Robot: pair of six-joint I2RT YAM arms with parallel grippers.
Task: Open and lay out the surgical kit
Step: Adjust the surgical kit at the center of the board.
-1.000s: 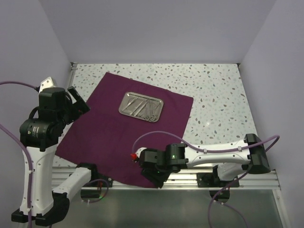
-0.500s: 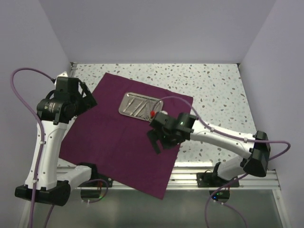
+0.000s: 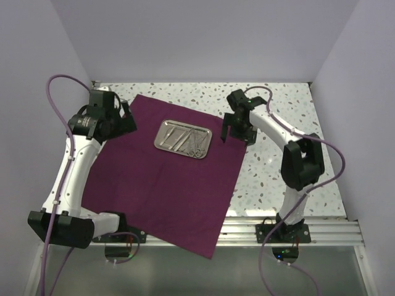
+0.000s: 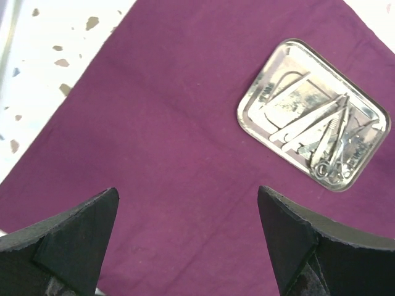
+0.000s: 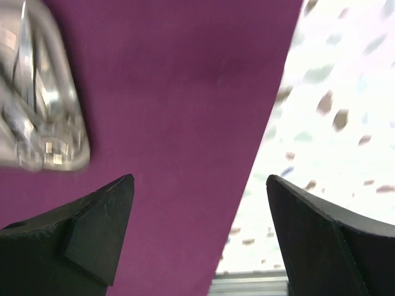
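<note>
The dark purple cloth lies spread flat on the speckled table, its near corner hanging over the front rail. The shiny steel tray sits on its far part, with slim steel instruments inside: ring-handled scissors and tweezers. The tray also shows in the right wrist view, blurred. My left gripper is open and empty above the cloth's far left part, left of the tray. My right gripper is open and empty above the cloth's right edge, just right of the tray.
The speckled white table lies bare to the right of the cloth. A metal rail runs along the front edge. Purple-grey walls enclose the back and both sides.
My right arm has swung from the cloth's near edge up to its far right edge beside the tray. My left gripper has moved farther back and right, toward the tray. The cloth lies flatter.
</note>
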